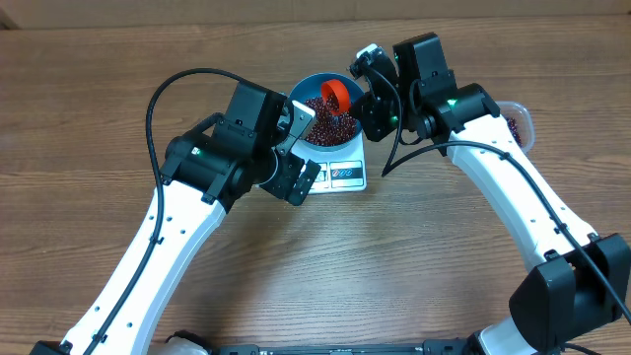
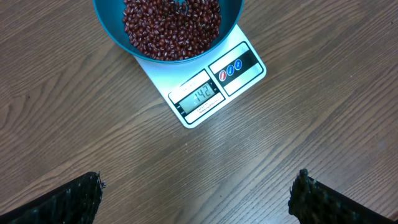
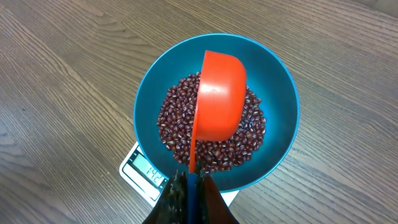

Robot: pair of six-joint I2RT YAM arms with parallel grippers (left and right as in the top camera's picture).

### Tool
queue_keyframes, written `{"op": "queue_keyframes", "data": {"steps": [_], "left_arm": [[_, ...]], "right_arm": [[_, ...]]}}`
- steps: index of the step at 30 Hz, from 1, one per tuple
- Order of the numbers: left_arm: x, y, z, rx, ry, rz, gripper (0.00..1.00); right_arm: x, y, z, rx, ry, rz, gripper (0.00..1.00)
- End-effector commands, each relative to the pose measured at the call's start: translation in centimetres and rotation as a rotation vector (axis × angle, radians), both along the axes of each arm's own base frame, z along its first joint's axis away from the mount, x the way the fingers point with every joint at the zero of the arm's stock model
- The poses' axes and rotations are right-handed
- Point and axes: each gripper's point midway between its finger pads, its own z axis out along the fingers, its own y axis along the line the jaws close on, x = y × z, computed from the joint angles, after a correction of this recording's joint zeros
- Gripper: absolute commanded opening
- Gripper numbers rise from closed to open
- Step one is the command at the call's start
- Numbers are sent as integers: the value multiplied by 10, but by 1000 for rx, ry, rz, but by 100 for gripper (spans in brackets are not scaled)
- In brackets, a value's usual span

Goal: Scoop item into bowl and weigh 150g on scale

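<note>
The beans (image 3: 177,124) lie heaped in the bowl (image 3: 273,81), which sits on the scale (image 2: 205,99) mid-counter (image 2: 323,124). Its display reads 142. My right tool (image 3: 189,186) is clamped on the scoop (image 3: 217,93), tipped sideways above the beans. My left tool (image 2: 198,180) hangs spread wide just near of the scale. The tub (image 1: 520,118), far right, is mostly hidden behind my arm.

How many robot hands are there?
2. The left hand is open, by the scale. The right hand is shut on the orange scoop, above the blue bowl of beans. None seem hidden.
</note>
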Motion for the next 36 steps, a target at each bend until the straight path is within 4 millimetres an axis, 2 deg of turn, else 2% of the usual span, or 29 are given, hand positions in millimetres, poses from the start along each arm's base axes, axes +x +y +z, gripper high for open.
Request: {"op": "queue_keyframes", "data": {"steps": [1, 26, 30, 34, 36], "left_arm": [[-1, -2, -4, 1, 9, -25, 100], [-1, -2, -4, 1, 9, -25, 100], [-1, -2, -4, 1, 9, -25, 99], [-1, -2, -4, 1, 9, -25, 100], [-1, -2, -4, 1, 9, -25, 100]], "right_arm": [[2, 1, 21, 16, -49, -4, 4], [0, 0, 18, 7, -35, -1, 4], [-10, 2, 12, -79, -88, 146, 4], [2, 0, 18, -59, -104, 62, 3], [2, 1, 18, -54, -104, 67, 4]]}}
